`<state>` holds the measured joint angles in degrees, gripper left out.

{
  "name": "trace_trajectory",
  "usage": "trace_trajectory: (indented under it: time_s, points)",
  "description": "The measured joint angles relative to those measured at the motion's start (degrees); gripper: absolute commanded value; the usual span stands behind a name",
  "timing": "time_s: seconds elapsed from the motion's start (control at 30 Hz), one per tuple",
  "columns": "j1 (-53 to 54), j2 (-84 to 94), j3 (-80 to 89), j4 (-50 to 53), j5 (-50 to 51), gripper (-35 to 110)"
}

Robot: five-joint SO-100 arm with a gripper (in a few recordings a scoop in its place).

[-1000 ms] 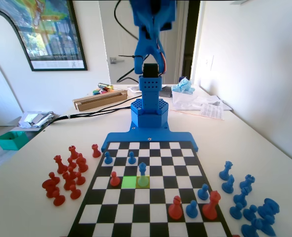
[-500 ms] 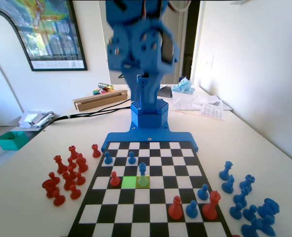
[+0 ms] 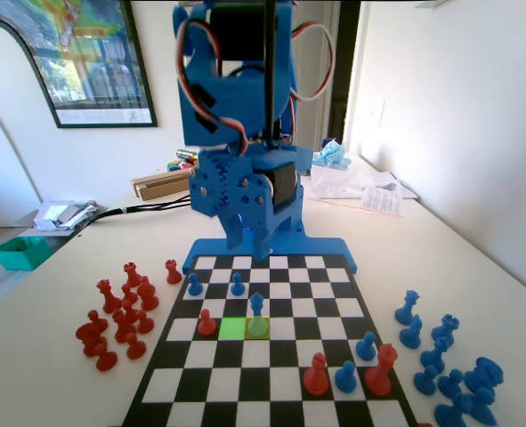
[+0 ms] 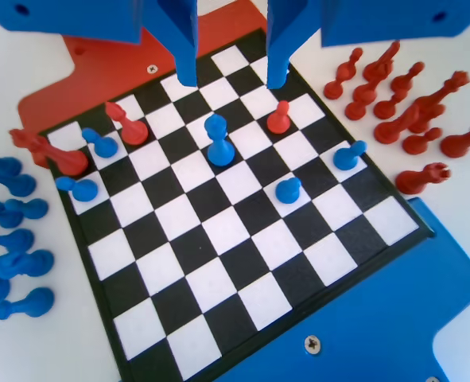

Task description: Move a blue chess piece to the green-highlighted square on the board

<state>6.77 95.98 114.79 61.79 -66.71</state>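
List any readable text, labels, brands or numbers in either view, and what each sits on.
None can be read.
Framed colourful wall poster: a caption strip along its bottom, too small and blurred to read.
White printed paper sheet on the table: print too small to read.
Black-and-white checkered chessboard: no markings visible.

The fixed view looks low along the board (image 3: 271,356) toward the arm at its far end, while the wrist view looks steeply down on that board (image 4: 219,231) from nearer, above.
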Motion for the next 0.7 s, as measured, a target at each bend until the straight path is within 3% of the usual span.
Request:
trace_trajectory:
  time_s: [0.7]
  points:
    - [-0.9, -13.4, -3.5, -6.6, 0.6, 15]
